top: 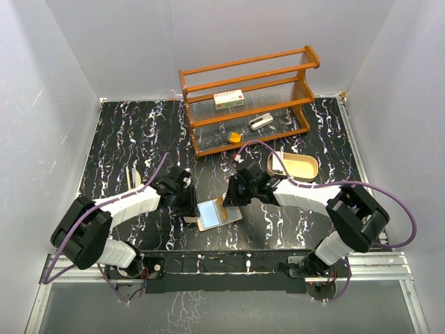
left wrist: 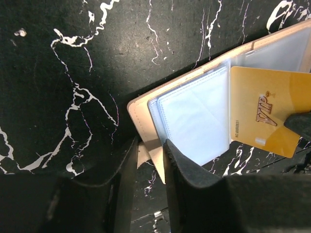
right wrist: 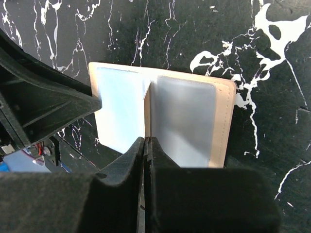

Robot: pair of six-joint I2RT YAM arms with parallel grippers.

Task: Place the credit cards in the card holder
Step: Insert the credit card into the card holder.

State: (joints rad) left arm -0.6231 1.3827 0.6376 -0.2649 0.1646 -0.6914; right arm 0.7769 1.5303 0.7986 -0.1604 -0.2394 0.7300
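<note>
Credit card (left wrist: 265,114): gold, thin, stiff, light, slick; best pinched by a short edge.
Card loc: on edge over card holder (right wrist: 224,121), open flat nr middle of counter's (top: 125,139) near edge.
Right gripper (right wrist: 146,145): fingers clamped on card.
Left gripper (left wrist: 150,148): closing on holder's edge.

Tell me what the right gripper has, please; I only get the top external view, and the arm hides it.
Observer: The right gripper is shut on a gold card printed VIP, held on edge over the open card holder.
Reviewer: And is the left gripper doing anything to the holder?
Observer: Yes. In its wrist view the left gripper is closing on a tan corner of the card holder, beside the clear sleeves.
</note>
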